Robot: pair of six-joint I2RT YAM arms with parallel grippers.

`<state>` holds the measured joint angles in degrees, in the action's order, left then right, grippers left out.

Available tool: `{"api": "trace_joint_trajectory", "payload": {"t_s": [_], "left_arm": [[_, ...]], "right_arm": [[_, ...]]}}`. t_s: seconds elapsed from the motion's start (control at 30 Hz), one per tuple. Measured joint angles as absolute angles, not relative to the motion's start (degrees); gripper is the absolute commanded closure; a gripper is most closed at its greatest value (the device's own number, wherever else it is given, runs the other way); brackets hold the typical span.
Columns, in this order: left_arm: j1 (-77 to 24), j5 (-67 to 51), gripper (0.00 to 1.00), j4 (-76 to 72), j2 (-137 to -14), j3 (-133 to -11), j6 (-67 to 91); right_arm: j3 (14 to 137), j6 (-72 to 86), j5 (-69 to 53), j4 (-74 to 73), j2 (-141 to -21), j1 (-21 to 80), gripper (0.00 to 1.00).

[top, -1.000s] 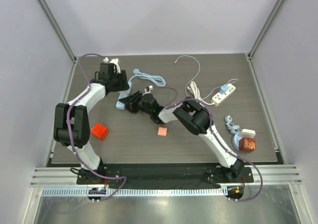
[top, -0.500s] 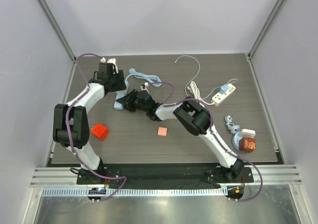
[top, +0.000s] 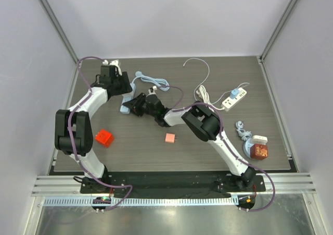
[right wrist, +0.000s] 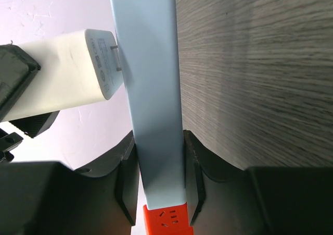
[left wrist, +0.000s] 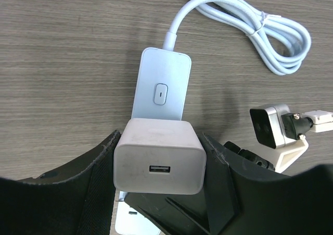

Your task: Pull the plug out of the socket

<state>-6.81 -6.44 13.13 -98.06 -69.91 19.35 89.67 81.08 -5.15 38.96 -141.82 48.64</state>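
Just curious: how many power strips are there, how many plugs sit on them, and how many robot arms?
Power strips: 3 (pale blue strip, white strip, rounded pale blue strip)
Plugs on them: 4 (white charger, blue plug, white plug, brown plug)
Robot arms: 2 (left arm, right arm)
Total: 9

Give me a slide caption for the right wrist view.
Right hand clamps the pale blue power strip while the left hand grips the white charger plug, prongs partly exposed.
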Motion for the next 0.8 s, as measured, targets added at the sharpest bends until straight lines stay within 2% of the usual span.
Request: {"api": "trace_joint_trajectory", "payload": {"t_s": [0.3,0.8], "left_arm": [[-7.05,-4.73,1.00,14.39,-97.10,-69.91,19.81],[-5.08,-8.97,1.00,13.43,-97.10,-68.93,23.62]], "right_arm": [[89.67,81.91,-6.39,41.45,-142.56,48.75,0.99],[87.35,84.01,-7.75,48.88,-144.16,48.31,0.99]]}}
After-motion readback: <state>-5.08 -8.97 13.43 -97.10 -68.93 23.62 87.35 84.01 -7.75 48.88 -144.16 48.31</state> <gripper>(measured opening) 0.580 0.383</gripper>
